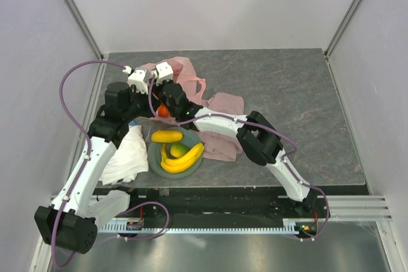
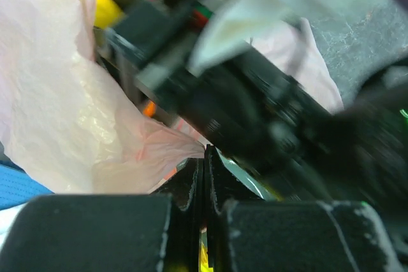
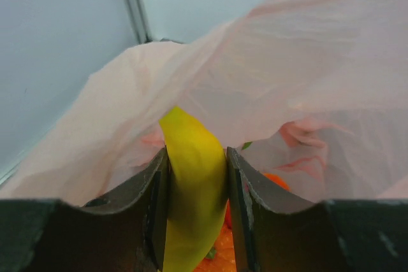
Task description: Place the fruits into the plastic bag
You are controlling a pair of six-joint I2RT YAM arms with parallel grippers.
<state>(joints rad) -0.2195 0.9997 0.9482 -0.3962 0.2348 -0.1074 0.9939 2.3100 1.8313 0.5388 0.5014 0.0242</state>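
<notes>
Right tool narrow, clamped on a yellow pointed fruit, fingers on both its sides, tip poking up past them toward the bag film. Left tool fingers pressed together, the bag's thin edge running into the tips, so it looks pinched on the film. Both tools meet at the far-left part of the grey counter, over the bag mouth. Plastic bag is pale pink and translucent, crumpled at far left-centre, partly under the two wrists; in the right wrist view its film rises in front of and around the held fruit. Dusty-pink cloth lies bunched just right of the bag, under the right forearm. White cloth sits by the left arm, touching the plate's left side. Grey-green plate is near centre-left, nearer than the bag. On it: bananas curving along the near-right rim, yellow oblong fruit at the far edge, small green-yellow fruit between them. Orange tangerine is off the plate, inside the bag, right below the tools. Orange also shows under the held fruit in the right wrist view.
</notes>
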